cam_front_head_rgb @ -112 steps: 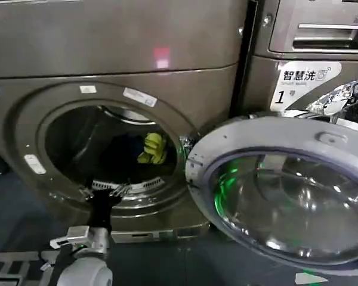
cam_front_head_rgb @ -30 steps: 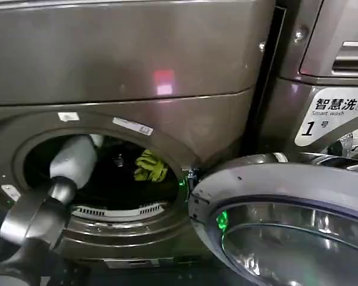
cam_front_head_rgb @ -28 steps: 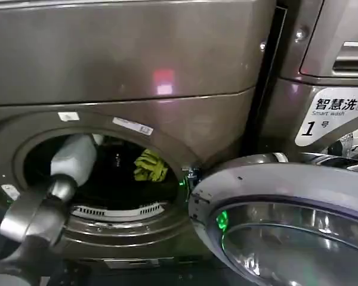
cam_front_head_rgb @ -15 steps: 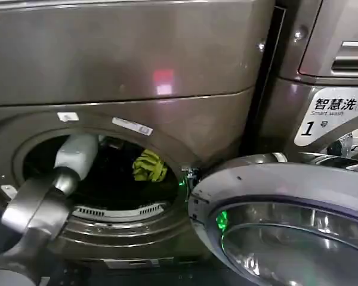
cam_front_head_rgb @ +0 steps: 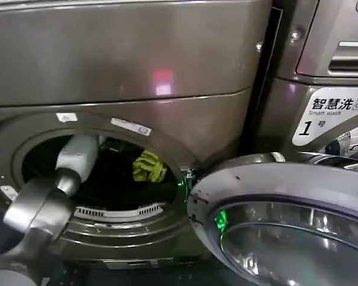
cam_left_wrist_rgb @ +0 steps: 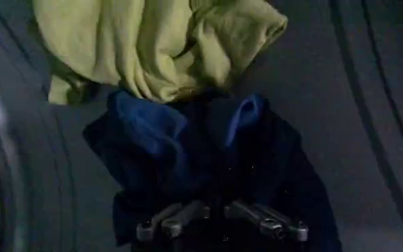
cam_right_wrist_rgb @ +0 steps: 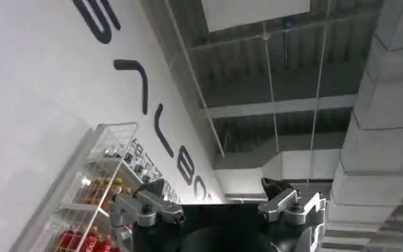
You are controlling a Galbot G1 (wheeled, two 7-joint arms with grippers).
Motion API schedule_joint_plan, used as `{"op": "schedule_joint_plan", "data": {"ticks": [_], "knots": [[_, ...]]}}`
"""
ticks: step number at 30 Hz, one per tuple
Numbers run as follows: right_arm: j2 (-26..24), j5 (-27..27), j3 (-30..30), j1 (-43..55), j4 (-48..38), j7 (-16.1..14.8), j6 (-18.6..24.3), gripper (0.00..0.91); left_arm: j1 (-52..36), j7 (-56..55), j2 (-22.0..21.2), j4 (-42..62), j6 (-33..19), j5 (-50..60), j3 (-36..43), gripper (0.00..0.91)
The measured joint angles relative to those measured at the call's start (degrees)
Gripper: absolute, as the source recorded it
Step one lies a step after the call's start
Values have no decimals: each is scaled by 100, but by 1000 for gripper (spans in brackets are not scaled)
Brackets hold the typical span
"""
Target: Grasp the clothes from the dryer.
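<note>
Two pieces of clothes are lying bunched together inside the drum of the dryer (cam_front_head_rgb: 137, 71), and you are reaching your left arm (cam_front_head_rgb: 48, 196) through the round porthole toward them. In the head view the yellow-green piece (cam_front_head_rgb: 148, 166) is showing at the far right of the dark drum, while your arm is entering from the near left, its pale wrist section tucked under the upper rim.

From the left wrist view, the yellow-green piece (cam_left_wrist_rgb: 153, 44) is sitting crumpled against the ribbed drum wall, and the dark blue piece (cam_left_wrist_rgb: 187, 147) is lying touching it, overlapping its edge. Your left claw (cam_left_wrist_rgb: 218, 216) is hovering right at the dark blue piece, with its fingers (cam_left_wrist_rgb: 170, 220) spread apart and nothing between them; they are looking just beside or on the fabric, and contact is too dark to judge.

The grey-rimmed glass door (cam_front_head_rgb: 286, 220) is hanging wide open to the right, near you, with a green glint on the glass. A small red light (cam_front_head_rgb: 162, 77) is glowing on the front panel above the porthole. To the right, the neighbouring machine (cam_front_head_rgb: 322, 65) is carrying a white sticker (cam_front_head_rgb: 331, 116) with a "1".

Your right claw (cam_right_wrist_rgb: 215, 209) is pointing up toward a ceiling and a lettered white wall, its fingers standing apart and empty, well away from the drum.
</note>
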Motion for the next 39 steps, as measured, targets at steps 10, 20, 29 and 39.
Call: {"op": "schedule_joint_plan", "data": {"ticks": [10,20,29,39], "knots": [[9,-119,-169,142,2,-2,50,907,592,-1279,97,-1090,1172,-2047,-932,0],[-18,-186,-318,229,55,63,52,907,2183,-3240,61,-3502,2316,-4589,-2117,0],[-19,-186,-252,173,71,156,80,907,3841,-5104,-252,-5700,2178,-5836,-3004,0],[-38,-121,-67,66,29,189,111,907,5278,-6139,-601,-7408,2060,-6054,-3588,0]]}}
